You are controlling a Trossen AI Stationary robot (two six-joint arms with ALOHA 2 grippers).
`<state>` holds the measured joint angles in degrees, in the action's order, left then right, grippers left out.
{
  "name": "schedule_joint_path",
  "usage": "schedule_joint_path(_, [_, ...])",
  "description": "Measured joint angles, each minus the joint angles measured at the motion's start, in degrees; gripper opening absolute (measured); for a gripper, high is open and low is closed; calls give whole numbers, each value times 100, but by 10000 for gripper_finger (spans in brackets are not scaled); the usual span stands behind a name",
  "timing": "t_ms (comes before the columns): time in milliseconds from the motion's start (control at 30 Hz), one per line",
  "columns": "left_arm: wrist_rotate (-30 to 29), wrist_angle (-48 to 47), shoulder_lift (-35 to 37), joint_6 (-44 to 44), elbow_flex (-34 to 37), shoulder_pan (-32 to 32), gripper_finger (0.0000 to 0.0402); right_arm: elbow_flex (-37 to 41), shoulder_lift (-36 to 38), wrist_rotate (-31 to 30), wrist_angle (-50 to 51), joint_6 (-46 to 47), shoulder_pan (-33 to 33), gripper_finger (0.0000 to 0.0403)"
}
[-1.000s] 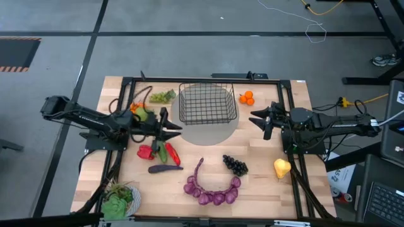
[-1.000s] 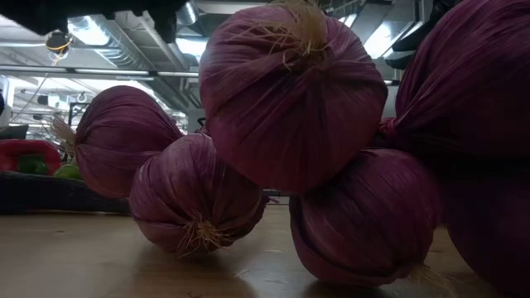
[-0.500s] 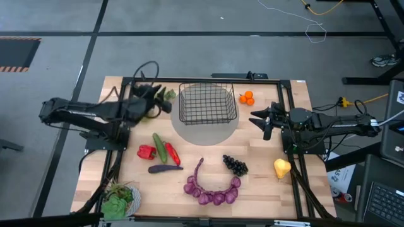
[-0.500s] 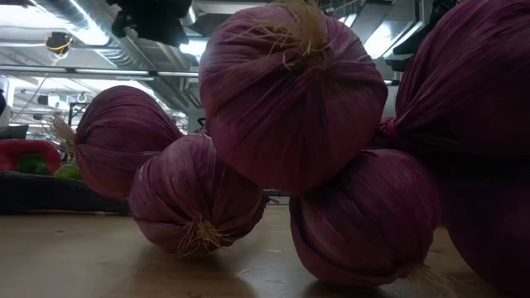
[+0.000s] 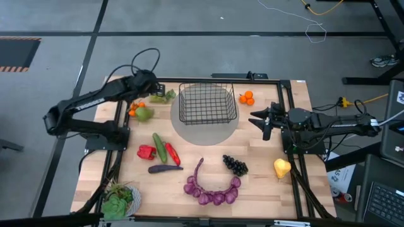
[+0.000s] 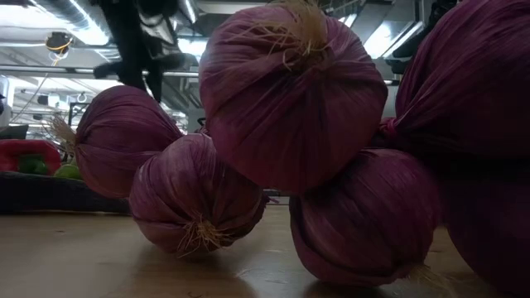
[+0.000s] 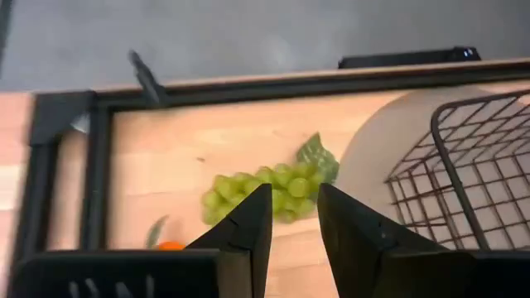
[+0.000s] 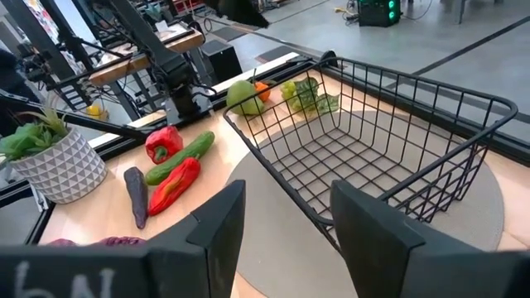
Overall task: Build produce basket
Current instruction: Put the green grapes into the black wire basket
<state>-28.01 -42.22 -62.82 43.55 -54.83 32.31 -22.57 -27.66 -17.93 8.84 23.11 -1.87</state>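
Note:
The black wire basket (image 5: 205,104) stands on a round pale mat at the far middle of the table and also shows in the right wrist view (image 8: 373,141). The green grapes (image 7: 265,192) lie on the table left of the basket. My left gripper (image 5: 154,89) hovers over them, open and empty; its fingers frame them in the left wrist view (image 7: 294,219). A green pear (image 5: 144,113) lies nearby. My right gripper (image 5: 257,120) waits open right of the basket, facing it (image 8: 290,223). Oranges (image 5: 246,98) lie at the far right.
Red pepper (image 5: 145,151), cucumber (image 5: 160,148), long red pepper (image 5: 172,153) and aubergine (image 5: 165,168) lie at the left middle. The purple onion string (image 5: 211,189), dark grapes (image 5: 235,165) and yellow pear (image 5: 281,168) lie near the front. A lettuce pot (image 5: 120,200) stands front left.
My left gripper has swung from above the peppers and cucumber toward the table's far edge, coming over the green grapes by the basket's left side. Nothing on the table has moved.

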Motion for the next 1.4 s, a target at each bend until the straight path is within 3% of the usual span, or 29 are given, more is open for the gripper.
schedule_joint_path(533, [382,1075,-2188,405,0,247,94,0,-430,4,4,40,0,181])
schedule_joint_path(667, [836,1297,-2496,394,0,418,94,0,-521,7,7,42,0,181])
schedule_joint_path(800, [1166,1312,-2652,382,-1,520,94,0,-595,7,4,42,-2,181])
schedule_joint_path(1167, [1174,1354,-2676,256,-9,512,94,-2,-647,7,11,43,0,181])
schedule_joint_path(1400, [1588,1505,-2659,88,-2,504,94,-2,-647,4,13,42,-2,181])
